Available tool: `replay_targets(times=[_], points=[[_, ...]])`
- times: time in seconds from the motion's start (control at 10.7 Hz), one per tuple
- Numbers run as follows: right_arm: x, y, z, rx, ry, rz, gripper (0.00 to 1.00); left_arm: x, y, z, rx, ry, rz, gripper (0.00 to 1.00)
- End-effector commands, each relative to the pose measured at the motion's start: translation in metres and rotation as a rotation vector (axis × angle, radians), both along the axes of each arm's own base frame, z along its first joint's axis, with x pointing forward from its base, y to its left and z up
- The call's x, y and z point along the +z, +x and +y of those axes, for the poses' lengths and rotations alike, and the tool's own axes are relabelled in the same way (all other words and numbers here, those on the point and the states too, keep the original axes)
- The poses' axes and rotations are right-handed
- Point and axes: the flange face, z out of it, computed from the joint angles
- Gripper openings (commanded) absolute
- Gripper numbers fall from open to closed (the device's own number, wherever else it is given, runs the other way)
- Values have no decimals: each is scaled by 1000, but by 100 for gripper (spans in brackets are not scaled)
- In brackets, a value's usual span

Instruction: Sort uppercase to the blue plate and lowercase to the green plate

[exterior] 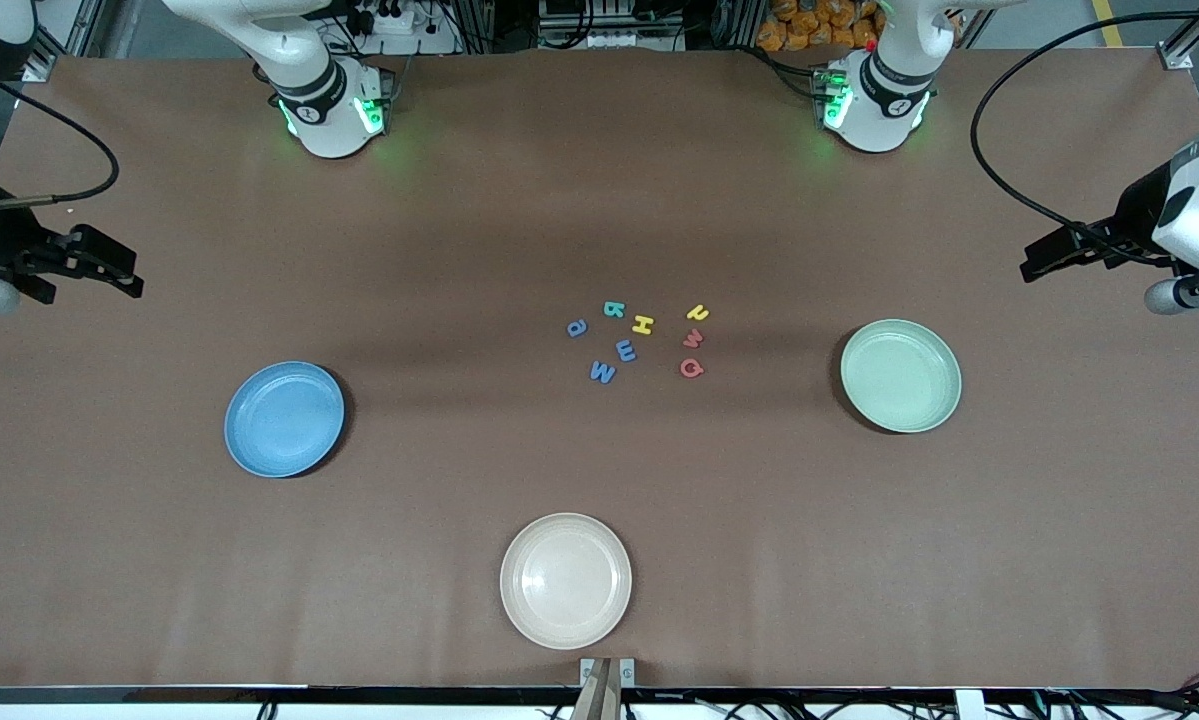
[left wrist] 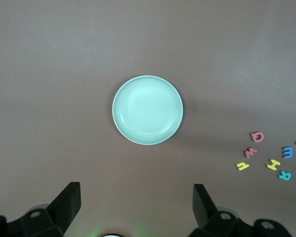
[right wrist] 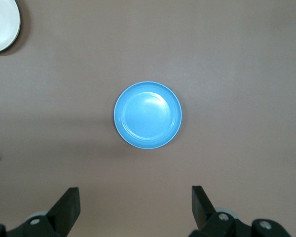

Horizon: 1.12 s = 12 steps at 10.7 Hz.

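My left gripper (left wrist: 136,207) hangs high over the left arm's end of the table, jaws spread as wide as they go and holding nothing. My right gripper (right wrist: 135,210) hangs the same way over the right arm's end, wide apart and empty. Both arms wait.

Taking the letter cluster as the centre of the dial in the front view, the blue plate (exterior: 284,419) sits at about eight o'clock, the green plate (exterior: 901,375) at about three, and a cream plate (exterior: 566,580) at six, nearest the front camera. All three plates are bare.

All eight letters lie flat on the brown table (exterior: 599,200), well apart from every plate. The teal R (exterior: 614,309) is at eleven, the yellow H (exterior: 643,324) just beside it, the blue a (exterior: 577,328) at nine, the blue m (exterior: 626,350) near the middle, the blue M (exterior: 602,373) at seven. The yellow h (exterior: 698,313) is at two, the red m (exterior: 694,339) at three, the red Q (exterior: 692,368) at four.
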Motion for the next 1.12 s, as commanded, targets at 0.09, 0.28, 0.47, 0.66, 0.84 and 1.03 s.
replay_targets(times=[0.09,0.28,0.47,0.66,0.84,1.03], points=[[1,-1,-4,3,-14,-2,100,3,-9,1,-14,-7,3,100],[1,-1,-4,3,-14,-3,100,-5,-12,-10,-17,-6,19,100],[1,0,-3,2,-14,-7,100,-24,-22,-29,-26,-5,8,100],[0,0,-3,-1,-14,-3,100,-48,-34,-57,-5,-5,-8,100],[0,0,-3,0,-14,-4,100,-78,-50,-107,40,-11,-24,100],[-3,0,-3,0,-14,0,100,-94,-62,-150,65,-6,-37,100]])
